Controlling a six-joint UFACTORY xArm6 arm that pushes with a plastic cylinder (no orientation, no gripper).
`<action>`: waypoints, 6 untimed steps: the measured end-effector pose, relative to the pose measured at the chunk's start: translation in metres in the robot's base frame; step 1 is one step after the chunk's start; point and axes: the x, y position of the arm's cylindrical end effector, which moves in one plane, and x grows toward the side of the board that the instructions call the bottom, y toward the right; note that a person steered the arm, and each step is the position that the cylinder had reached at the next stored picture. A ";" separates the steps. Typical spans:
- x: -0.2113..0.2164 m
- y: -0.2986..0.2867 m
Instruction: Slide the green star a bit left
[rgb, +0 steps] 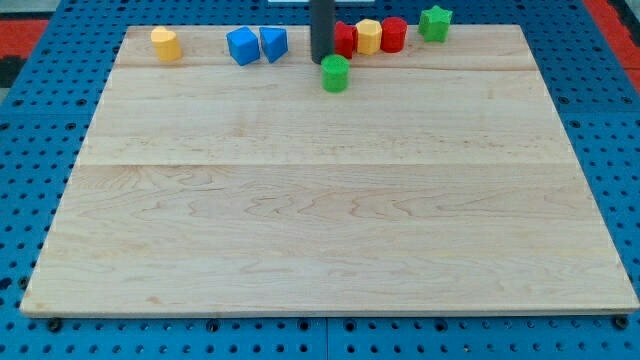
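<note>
**Eight blocks crowd the bench's top edge, and the star has neighbours on its left**

Eight blocks sit along the top of your bench (330, 250). Going from the view's left: a yellow block (166, 44) stands alone near the corner, then a blue block (242, 46) and a blue cube (273, 43) almost touching. Next comes my tip (322, 62), down on the wood just beside a green block (335, 73), with a red block (345, 40) partly hidden behind the rod. A second yellow block (369, 36) and a second red block (393, 34) follow in a tight row. The green star (435, 22) is last, at the very top edge, just to the right of that red one.

There is no pincer on this rig, so no opening to report; only the rod.

Your risks, as I judge them: the tip is well left of the star, so crossing directly would plough through the red-yellow-red row. Pushing the star left would soon shove it into the red block. It also sits close to the bench edge; an off-centre push could spin it or tip it off.
</note>
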 end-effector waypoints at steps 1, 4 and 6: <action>0.017 0.014; -0.091 0.231; -0.089 0.209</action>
